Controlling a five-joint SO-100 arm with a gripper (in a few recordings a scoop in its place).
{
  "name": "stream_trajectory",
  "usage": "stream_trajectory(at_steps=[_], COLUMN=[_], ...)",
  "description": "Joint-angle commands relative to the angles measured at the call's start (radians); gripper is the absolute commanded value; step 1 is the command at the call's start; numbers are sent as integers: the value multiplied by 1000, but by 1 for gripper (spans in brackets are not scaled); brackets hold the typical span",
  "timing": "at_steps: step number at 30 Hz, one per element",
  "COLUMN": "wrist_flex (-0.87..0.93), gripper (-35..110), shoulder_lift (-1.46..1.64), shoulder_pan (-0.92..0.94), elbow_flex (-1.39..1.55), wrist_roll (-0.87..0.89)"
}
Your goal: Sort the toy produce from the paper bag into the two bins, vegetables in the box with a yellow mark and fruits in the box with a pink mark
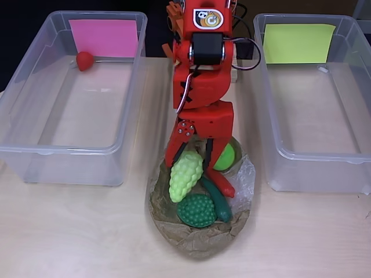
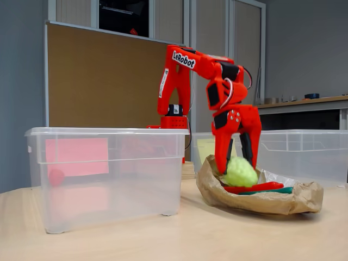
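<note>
Wooden table, red arm bent down over paper bag, fingers clasping pale-green grapes.

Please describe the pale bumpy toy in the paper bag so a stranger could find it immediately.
Between the two clear bins lies a crumpled paper bag. At its upper left, between the end effector fingers, sits the grape bunch. It alone is pale yellow-green; the knobbly toy below it is dark green.
</note>
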Motion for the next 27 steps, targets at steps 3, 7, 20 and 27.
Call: stream_trajectory(at_steps=[3,7,20,27], wrist_flex=[87,135,388,314], gripper=[24,25,25,26], shoulder_lift=[206,382,676,630], shoulder_pan=[-29,9,604,928], elbow_flex=[-52,-28,103,230], wrist_roll=[-247,-411,-319,-304])
